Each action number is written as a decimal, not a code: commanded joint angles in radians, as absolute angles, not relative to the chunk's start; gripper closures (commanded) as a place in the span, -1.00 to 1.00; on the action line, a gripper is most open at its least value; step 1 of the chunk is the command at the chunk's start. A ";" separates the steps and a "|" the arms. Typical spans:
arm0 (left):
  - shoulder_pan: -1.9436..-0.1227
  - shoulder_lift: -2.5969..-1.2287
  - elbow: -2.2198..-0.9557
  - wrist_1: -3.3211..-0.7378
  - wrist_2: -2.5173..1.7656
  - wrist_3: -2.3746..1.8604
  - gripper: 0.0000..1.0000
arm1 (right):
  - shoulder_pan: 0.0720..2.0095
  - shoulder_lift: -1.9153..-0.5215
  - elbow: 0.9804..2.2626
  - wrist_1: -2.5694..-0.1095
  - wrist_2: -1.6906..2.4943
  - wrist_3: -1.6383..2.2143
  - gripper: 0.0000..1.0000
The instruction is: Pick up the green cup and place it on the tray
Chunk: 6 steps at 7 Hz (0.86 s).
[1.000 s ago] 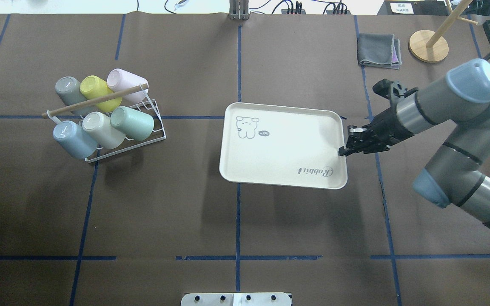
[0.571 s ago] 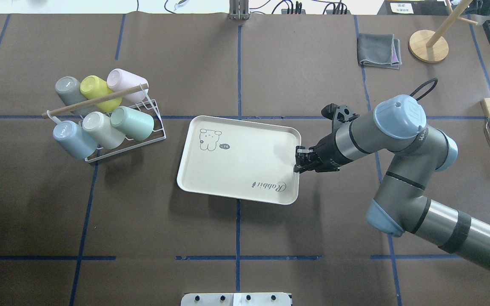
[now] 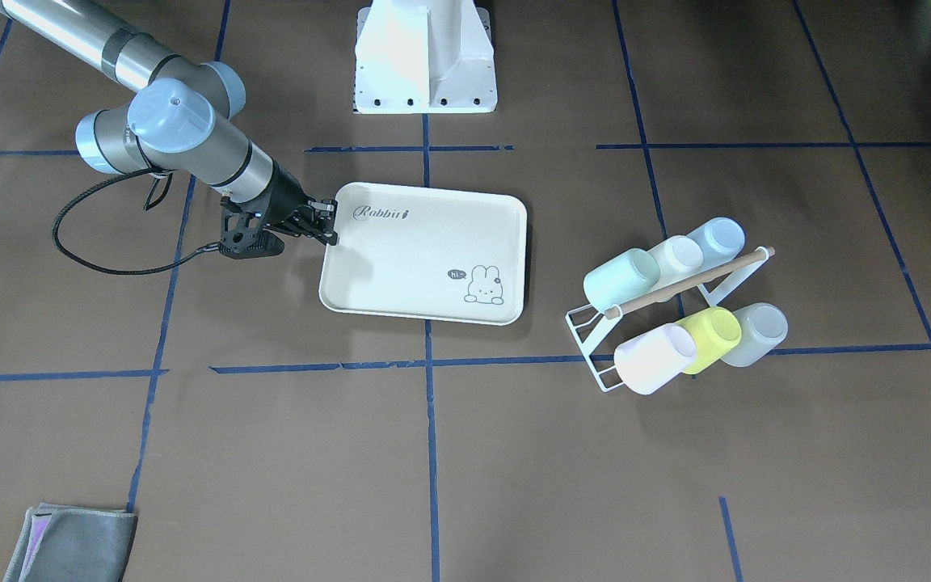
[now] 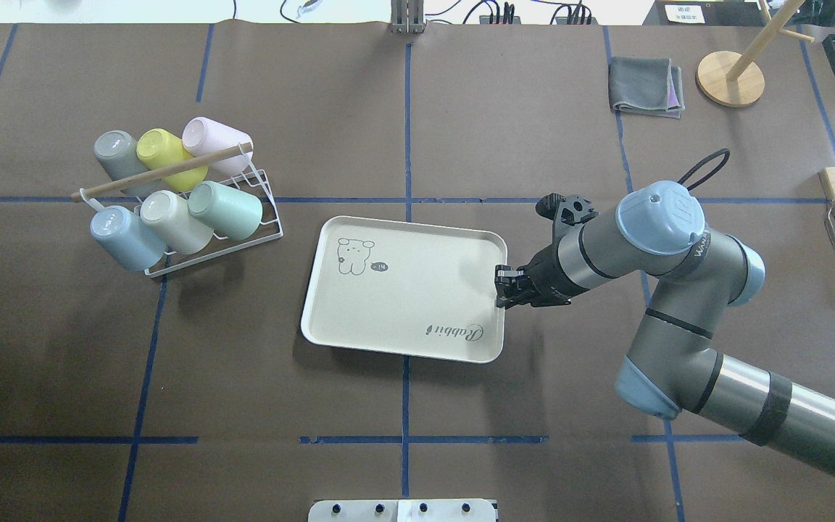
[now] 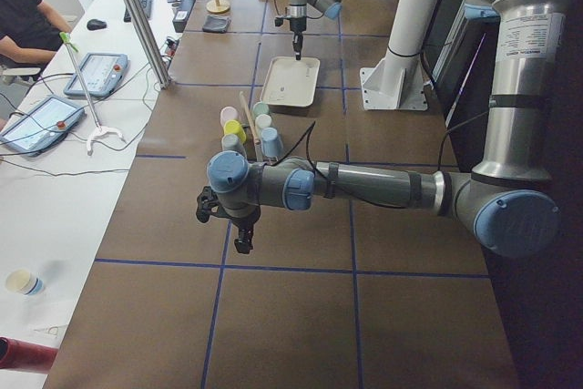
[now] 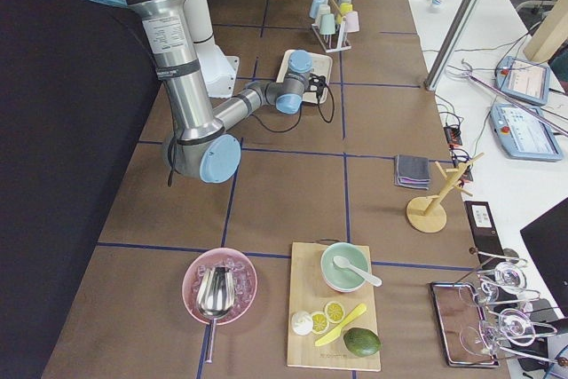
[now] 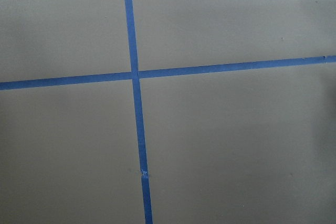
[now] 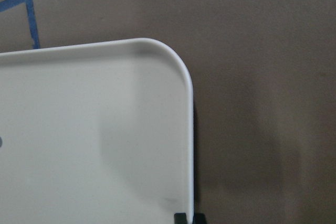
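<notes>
Cream plastic tray (image 4: 417, 290): rectangular, with rounded corners, a raised rim and a smooth matte surface. Grey script reads "Rabbit", and a line-drawn bunny sits by a small "hi" bubble. The right tool (image 4: 502, 287) is clenched on the tray's short rim near the script, with a black fingertip (image 8: 180, 219) on either side of the edge. The green cup (image 4: 226, 210), a plain mint handleless tumbler, lies tilted on a white wire rack (image 4: 277, 217) with five other pastel cups, well apart from the tray. The brown matte counter (image 4: 461, 109) is gridded with blue tape. The left tool (image 5: 242, 244) hangs over bare counter, and its state cannot be told.
</notes>
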<state>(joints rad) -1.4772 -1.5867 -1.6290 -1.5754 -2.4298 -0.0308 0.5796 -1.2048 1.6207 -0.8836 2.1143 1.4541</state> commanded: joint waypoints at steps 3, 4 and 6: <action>-1.477 -1.588 -1.626 -1.575 -2.430 -0.031 -1.00 | 0.569 -1.210 1.618 -0.885 2.114 1.399 1.00; -1.477 -1.586 -1.626 -1.575 -2.430 -0.031 -1.00 | 0.568 -1.209 1.617 -0.885 2.112 1.399 0.95; -1.477 -1.588 -1.628 -1.575 -2.430 -0.026 -1.00 | 0.563 -1.197 1.614 -0.932 2.112 1.399 0.23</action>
<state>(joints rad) -1.4772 -1.5873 -1.6263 -1.5754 -2.4298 -0.0289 0.5653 -1.2051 1.6137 -0.9009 2.1125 1.3990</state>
